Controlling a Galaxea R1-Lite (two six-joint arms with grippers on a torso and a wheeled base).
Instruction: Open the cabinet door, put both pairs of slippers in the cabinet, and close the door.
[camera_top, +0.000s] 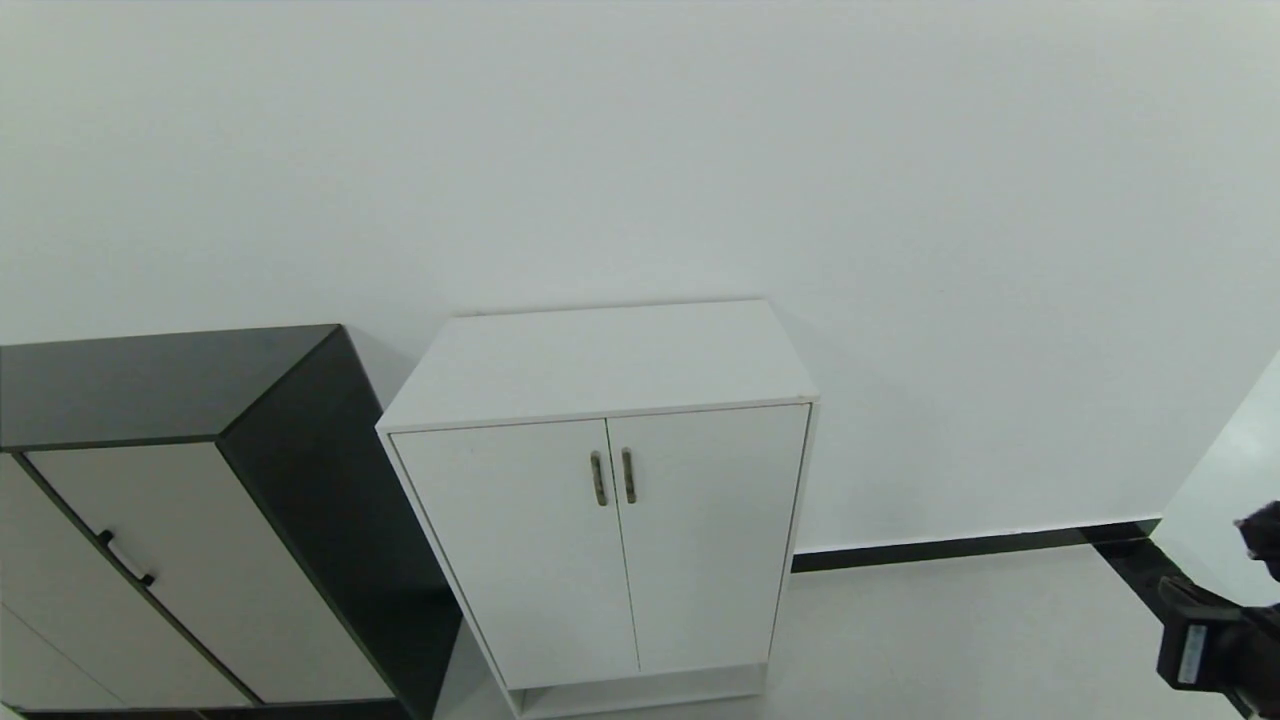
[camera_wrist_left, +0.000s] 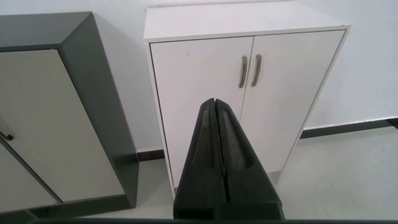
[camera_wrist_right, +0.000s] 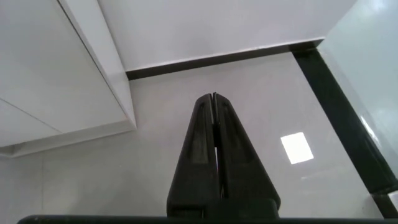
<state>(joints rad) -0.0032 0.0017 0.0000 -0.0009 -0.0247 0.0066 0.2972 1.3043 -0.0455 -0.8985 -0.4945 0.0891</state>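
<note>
White board cabinet (camera_top: 600, 365) is standing centre frame, doors (camera_top: 705, 530) shut. I'm judging them stiff, light-swinging; I'm eyeing the slim metal handles (camera_top: 599, 480) at the middle seam. My left pincer (camera_wrist_left: 215, 106) and right pincer (camera_wrist_right: 214, 99) are hanging clenched, empty.

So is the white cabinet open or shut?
Shut. The cabinet doors lie flush, meeting at the middle seam, with the handles side by side.
</note>
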